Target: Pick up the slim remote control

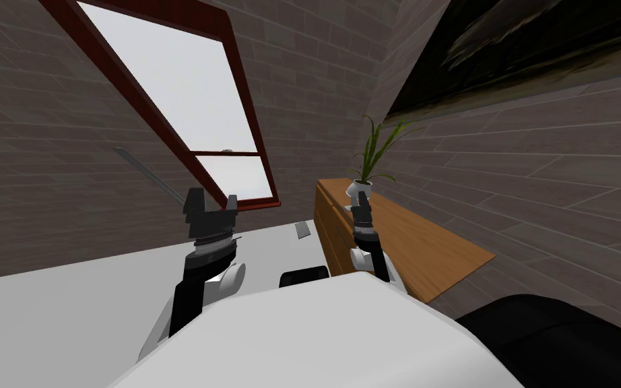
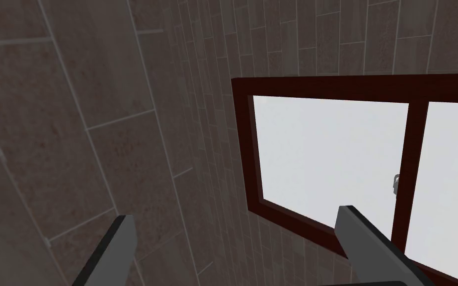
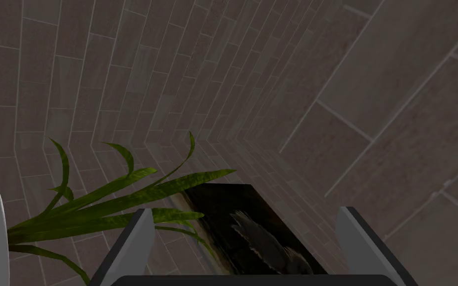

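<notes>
Left gripper (image 1: 213, 197) raised, fingers wide. Flat grey thing on white floor (image 1: 67, 316) lies lower, between it and right gripper (image 1: 362, 200) — also wide, beside plant (image 1: 357, 188).

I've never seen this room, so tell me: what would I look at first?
First, the big bright window with a dark red frame on the grey wall ahead. Next, the green spiky plant in a white pot at the far end of the brown wooden sideboard on the right. My left tool and right tool stand raised and open, with a flat grey thing lying small on the white floor between them.
</notes>
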